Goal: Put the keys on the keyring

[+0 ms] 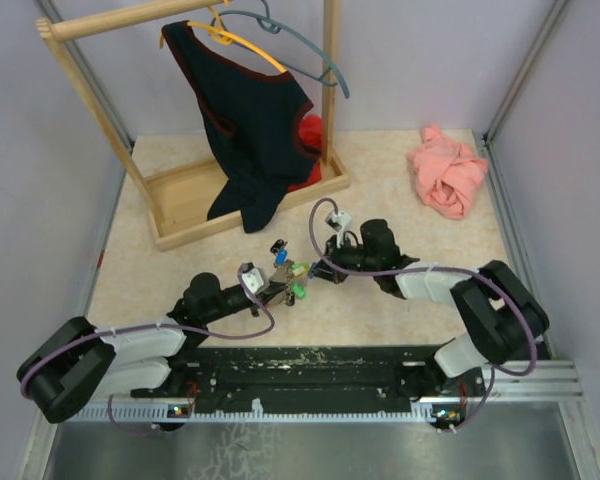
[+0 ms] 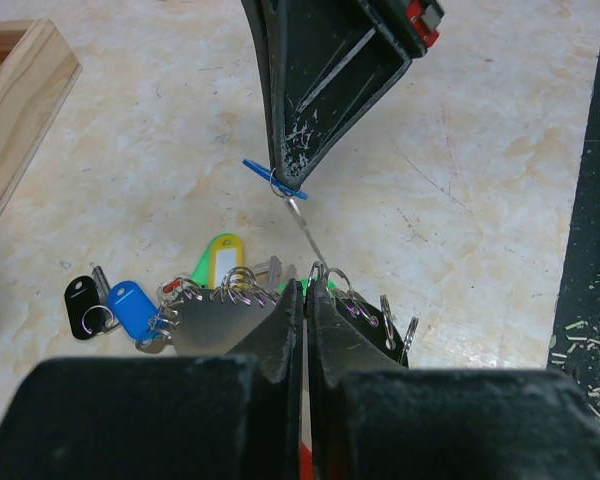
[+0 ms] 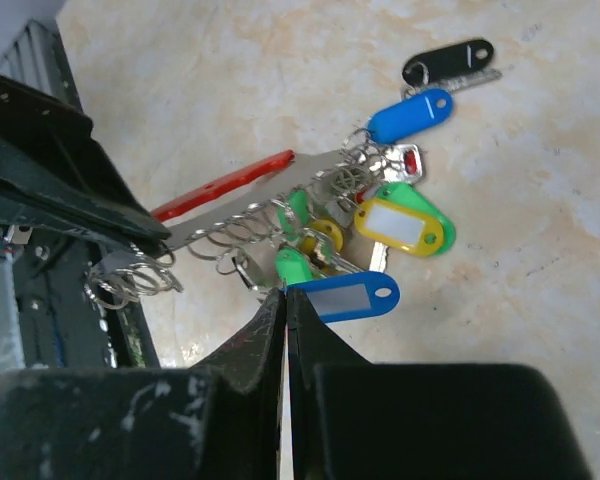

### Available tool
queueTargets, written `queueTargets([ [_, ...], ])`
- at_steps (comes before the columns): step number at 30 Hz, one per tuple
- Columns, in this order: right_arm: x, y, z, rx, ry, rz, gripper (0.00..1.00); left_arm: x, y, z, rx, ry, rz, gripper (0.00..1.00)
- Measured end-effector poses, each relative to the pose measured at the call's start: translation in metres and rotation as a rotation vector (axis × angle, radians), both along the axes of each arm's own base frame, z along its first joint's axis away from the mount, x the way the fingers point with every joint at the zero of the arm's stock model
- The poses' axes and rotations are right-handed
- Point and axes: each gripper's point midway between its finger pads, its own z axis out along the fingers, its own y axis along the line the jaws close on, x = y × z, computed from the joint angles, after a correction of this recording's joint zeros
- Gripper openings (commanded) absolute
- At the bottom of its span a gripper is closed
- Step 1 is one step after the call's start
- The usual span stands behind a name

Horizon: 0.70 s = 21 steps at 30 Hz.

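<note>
Silvery wire rings (image 3: 235, 235) and glossy plastic-tagged keys (image 3: 375, 190) lay bunched on the speckled tabletop (image 1: 400, 170); left hand (image 2: 305, 290) was clamped on the flat metal strip (image 3: 230, 215), right hand (image 3: 285, 295) on a blue tag (image 3: 345, 297).

The keys (image 3: 375, 195) carry blue, yellow, green and black tags; the cloth (image 1: 448, 170) is pink.

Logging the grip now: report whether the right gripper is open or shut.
Shut. In the right wrist view, the right gripper has its fingers pressed together, pinching the end of the blue tag.
</note>
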Motion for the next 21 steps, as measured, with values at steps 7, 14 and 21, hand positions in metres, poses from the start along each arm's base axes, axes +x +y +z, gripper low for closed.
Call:
queueTargets([
  [7,0.017,-0.032,-0.052,-0.014,0.247,-0.143,0.0,0.001,0.001,0.0,-0.001,-0.001,0.006,0.01],
  [14,0.018,-0.05,-0.056,-0.141,0.217,-0.191,0.0,0.001,0.001,0.0,0.0,0.0,0.006,0.01],
  [21,0.007,-0.03,-0.028,-0.286,-0.006,-0.065,0.0,0.001,0.001,0.0,0.0,-0.001,0.006,0.01],
])
